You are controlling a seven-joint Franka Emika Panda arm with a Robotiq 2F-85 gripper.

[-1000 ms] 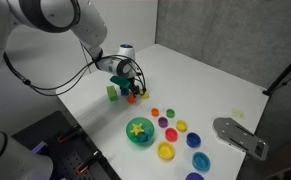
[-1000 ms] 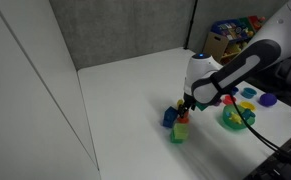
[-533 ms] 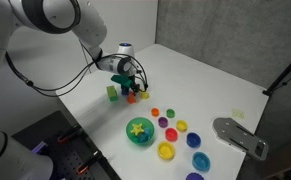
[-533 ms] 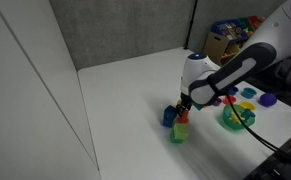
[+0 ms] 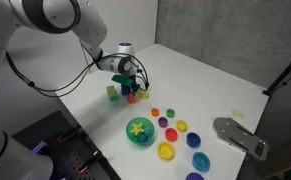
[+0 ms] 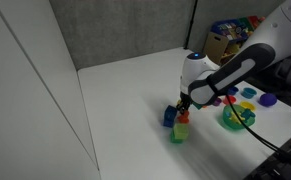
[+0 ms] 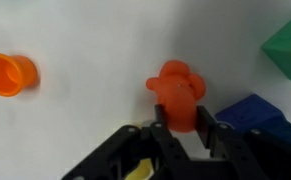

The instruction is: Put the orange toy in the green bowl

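Two fingers (image 7: 162, 135) of the claw (image 7: 182, 120) pinch the orange toy (image 7: 177, 85) on the surface (image 7: 85, 40), readying carriage to the green bowl (image 5: 139, 141), six o'clock in an exterior view.

An orange toy (image 7: 177, 90) and a green bowl (image 5: 130, 135), well apart.
The toy is small, lumpy and bright orange; the bowl is round and upright.

Crowding orange toy (image 7: 176, 93): blue block (image 7: 263, 116), green cube (image 7: 289, 45); orange cup opposite.
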